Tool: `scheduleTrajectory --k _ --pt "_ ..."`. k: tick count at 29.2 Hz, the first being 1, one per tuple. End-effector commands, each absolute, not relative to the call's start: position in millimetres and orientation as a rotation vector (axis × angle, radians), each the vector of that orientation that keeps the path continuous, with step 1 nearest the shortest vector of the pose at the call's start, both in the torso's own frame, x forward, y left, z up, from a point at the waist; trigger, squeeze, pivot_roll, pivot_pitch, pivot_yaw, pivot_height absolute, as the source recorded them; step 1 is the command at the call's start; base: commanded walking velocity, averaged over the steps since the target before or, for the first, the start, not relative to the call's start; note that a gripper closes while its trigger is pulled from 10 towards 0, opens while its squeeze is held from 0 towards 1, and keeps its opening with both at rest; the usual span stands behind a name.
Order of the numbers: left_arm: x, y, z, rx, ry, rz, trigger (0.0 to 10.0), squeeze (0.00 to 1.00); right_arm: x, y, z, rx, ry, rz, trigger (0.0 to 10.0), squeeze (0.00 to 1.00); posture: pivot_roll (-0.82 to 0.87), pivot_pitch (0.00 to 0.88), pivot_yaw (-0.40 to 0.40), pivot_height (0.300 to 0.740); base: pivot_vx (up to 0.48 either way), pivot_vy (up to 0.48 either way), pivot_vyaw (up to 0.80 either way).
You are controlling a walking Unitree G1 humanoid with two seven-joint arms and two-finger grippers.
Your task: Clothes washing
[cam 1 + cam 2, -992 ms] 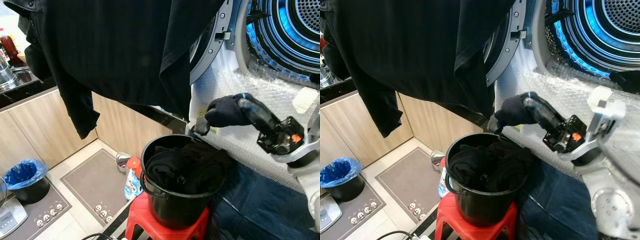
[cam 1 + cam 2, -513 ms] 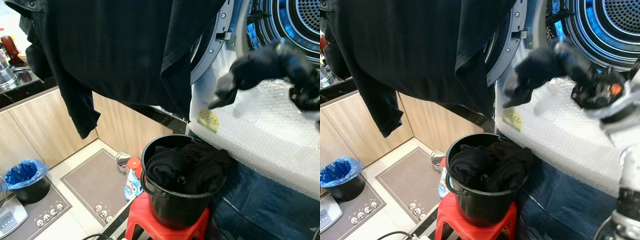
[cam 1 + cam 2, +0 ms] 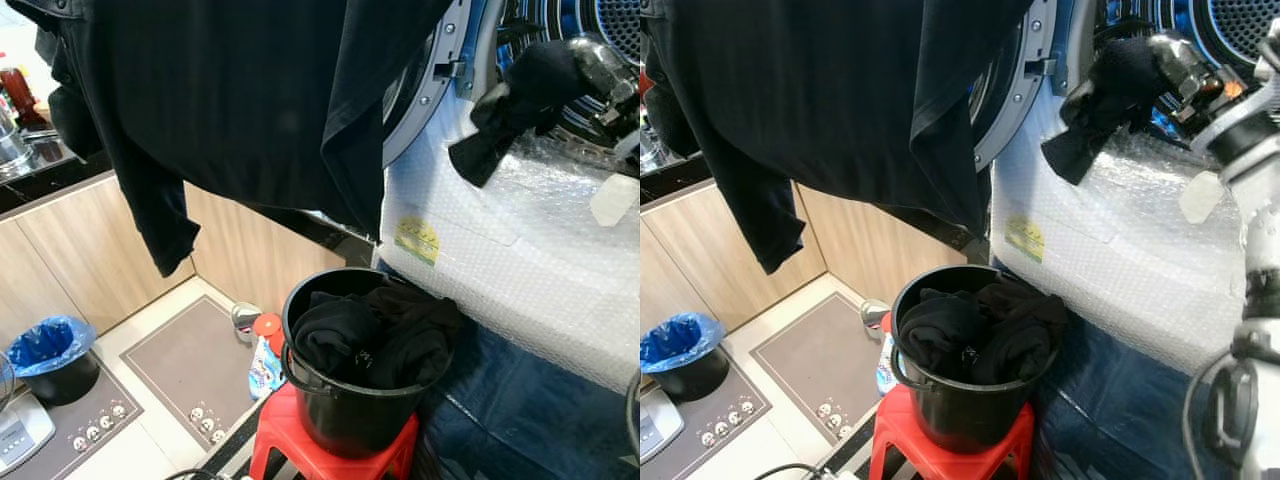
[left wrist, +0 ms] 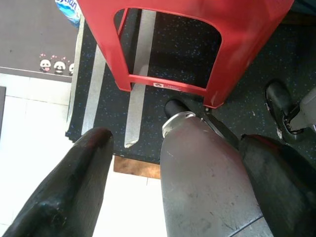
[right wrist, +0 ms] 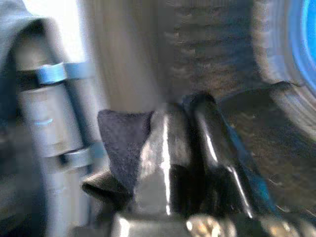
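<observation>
My right gripper is raised at the mouth of the washing machine's blue-lit drum, shut on a small black cloth that dangles from its fingers. In the right wrist view the same cloth is pinched beside the fingers. Below, a black bucket stands on a red stool, with black clothes heaped inside. A large black garment hangs over the open washer door. My left gripper hangs open, pointing at the floor by the stool.
Bubble wrap covers the machine's front. Dark blue fabric lies on the floor at right. A blue-bagged bin, a grey mat and a detergent pouch sit on the floor left of the bucket. Wooden cabinets line the left.
My right gripper has risen from the bucket's rim to the drum opening, carrying the small black cloth. The bucket and the hanging garment have stayed put.
</observation>
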State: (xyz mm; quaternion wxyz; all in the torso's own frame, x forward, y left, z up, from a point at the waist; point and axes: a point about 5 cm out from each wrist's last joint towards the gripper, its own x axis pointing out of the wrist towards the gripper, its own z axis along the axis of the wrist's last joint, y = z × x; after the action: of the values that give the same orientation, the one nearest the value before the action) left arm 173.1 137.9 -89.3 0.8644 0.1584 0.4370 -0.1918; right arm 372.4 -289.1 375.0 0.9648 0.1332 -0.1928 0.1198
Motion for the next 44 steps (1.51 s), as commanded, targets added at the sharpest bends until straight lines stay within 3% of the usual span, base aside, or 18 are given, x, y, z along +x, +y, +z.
scheduleTrajectory --k 1,3,13,24,25,26,28,44 --pt "154.8 139.1 -98.0 0.315 0.996 -0.407 10.0 0.0 369.3 -303.6 389.2 0.251 -0.421 0.1 10.0 0.0 -0.08 0.042 0.022 0.74 0.0 0.0 0.0" --pt "154.8 139.1 -98.0 0.315 0.997 -0.407 10.0 0.0 369.4 -304.8 390.3 0.243 -0.425 0.082 10.0 0.0 -0.08 0.042 0.022 0.74 0.0 0.0 0.0" --pt "155.5 139.4 -97.7 0.307 0.998 -0.399 10.0 0.0 367.4 -327.1 405.9 0.178 -0.428 -0.549 10.0 0.0 -0.07 0.062 0.021 0.74 0.0 0.0 0.0" --pt "156.0 140.8 -97.6 0.289 1.001 -0.372 10.0 0.0 377.0 -313.3 401.5 0.096 -0.369 -0.572 10.0 0.0 -0.05 0.071 0.014 0.74 0.0 0.0 0.0" --pt "156.1 140.8 -97.6 0.288 1.001 -0.372 10.0 0.0 378.0 -312.0 400.8 0.098 -0.364 -0.567 10.0 0.1 -0.05 0.071 0.014 0.74 0.0 0.0 0.0" --pt "156.2 140.9 -97.6 0.288 1.001 -0.371 10.0 0.0 378.3 -311.4 400.5 0.103 -0.366 -0.57 10.0 0.64 -0.05 0.071 0.014 0.74 0.0 0.0 0.0" --pt "156.4 140.9 -97.5 0.288 1.001 -0.372 10.0 0.0 379.3 -309.9 399.8 0.106 -0.36 -0.564 10.0 1.0 -0.06 0.071 0.015 0.74 0.0 0.0 0.0" --pt "159.2 140.8 -96.5 0.291 0.996 -0.377 10.0 0.0 374.0 -321.2 398.8 0.063 -0.343 -0.628 10.0 1.0 -0.07 0.064 0.021 0.74 0.0 0.0 0.0"
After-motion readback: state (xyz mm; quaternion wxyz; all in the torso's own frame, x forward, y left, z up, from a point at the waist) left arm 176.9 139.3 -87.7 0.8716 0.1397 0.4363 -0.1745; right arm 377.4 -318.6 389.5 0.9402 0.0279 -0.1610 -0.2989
